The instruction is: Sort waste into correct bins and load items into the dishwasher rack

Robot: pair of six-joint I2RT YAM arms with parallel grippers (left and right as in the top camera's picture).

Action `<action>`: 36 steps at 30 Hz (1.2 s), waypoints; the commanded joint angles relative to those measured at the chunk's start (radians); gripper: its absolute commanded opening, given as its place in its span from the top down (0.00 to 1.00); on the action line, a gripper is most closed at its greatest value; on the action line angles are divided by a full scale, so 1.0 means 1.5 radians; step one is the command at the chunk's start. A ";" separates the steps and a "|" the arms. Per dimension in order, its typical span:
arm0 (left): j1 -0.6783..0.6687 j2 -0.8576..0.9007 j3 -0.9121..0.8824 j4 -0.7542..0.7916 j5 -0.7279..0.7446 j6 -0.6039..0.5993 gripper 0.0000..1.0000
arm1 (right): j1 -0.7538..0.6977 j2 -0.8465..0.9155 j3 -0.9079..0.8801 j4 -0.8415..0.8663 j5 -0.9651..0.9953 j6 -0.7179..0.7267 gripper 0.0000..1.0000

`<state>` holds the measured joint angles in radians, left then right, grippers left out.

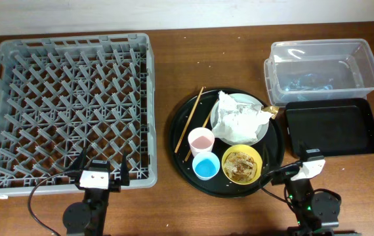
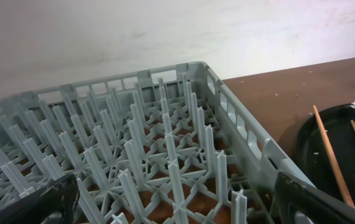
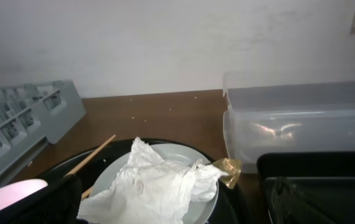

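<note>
A round black tray [image 1: 180,118] holds a pale plate [image 1: 260,132] with a crumpled white napkin [image 1: 236,117] and a gold wrapper [image 1: 272,111] at its right rim. On the tray also sit a yellow bowl [image 1: 242,164] of brown scraps, a pink cup [image 1: 201,140], a blue cup [image 1: 206,166] and two chopsticks [image 1: 193,118]. The grey dishwasher rack [image 1: 69,105] lies at left. A clear tub [image 1: 321,69] and a black tray [image 1: 332,126] lie at right. My left gripper [image 1: 98,176] is open at the rack's near edge [image 2: 177,205]. My right gripper [image 1: 308,165] is open near the plate [image 3: 171,208].
The wall runs along the table's far edge. Bare brown table shows between the rack and the round tray [image 1: 164,65]. Both arm bases stand at the near edge.
</note>
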<state>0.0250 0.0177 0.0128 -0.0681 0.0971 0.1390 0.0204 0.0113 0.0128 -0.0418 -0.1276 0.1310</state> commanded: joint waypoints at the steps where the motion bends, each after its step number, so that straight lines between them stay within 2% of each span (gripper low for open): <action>1: 0.003 0.003 -0.002 0.014 -0.005 0.013 0.01 | 0.003 -0.001 -0.005 0.028 0.006 -0.001 0.02; 4: 0.003 0.003 -0.002 0.116 -0.005 0.013 0.01 | 0.003 -0.001 -0.005 0.078 0.011 -0.003 0.02; 10: 0.003 0.003 -0.002 0.221 -0.005 0.013 0.01 | 0.003 -0.001 -0.005 0.174 0.026 -0.003 0.02; 17: 0.003 0.006 0.025 0.245 -0.005 0.013 0.01 | 0.003 0.002 0.022 0.209 0.026 -0.005 0.02; 21: 0.003 0.088 0.135 0.164 0.013 0.013 0.00 | 0.003 0.064 0.122 0.150 0.021 -0.051 0.02; 27: 0.003 0.380 0.446 -0.032 0.020 0.014 0.01 | 0.004 0.326 0.380 -0.016 -0.040 -0.076 0.02; 29: 0.003 0.513 0.602 -0.160 0.021 0.014 0.01 | 0.004 0.440 0.502 -0.127 -0.073 -0.088 0.02; 30: 0.003 0.597 0.696 -0.242 0.021 0.014 0.01 | 0.004 0.514 0.585 -0.218 -0.089 -0.087 0.02; 31: 0.003 0.645 0.745 -0.286 0.021 0.014 0.01 | 0.004 0.553 0.629 -0.272 -0.099 -0.088 0.02; 33: 0.003 0.767 0.864 -0.398 0.020 0.014 0.01 | 0.004 0.685 0.767 -0.462 -0.139 -0.087 0.02; 35: 0.003 0.852 0.930 -0.461 0.020 0.013 0.01 | 0.004 0.800 0.853 -0.597 -0.170 -0.087 0.02; 36: 0.003 0.882 0.939 -0.467 0.020 0.013 0.01 | 0.004 0.847 0.867 -0.619 -0.184 -0.087 0.02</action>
<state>0.0250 1.2251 1.3407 -0.7212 0.1169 0.1505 0.0204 1.1278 1.2228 -0.8894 -0.3202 0.0029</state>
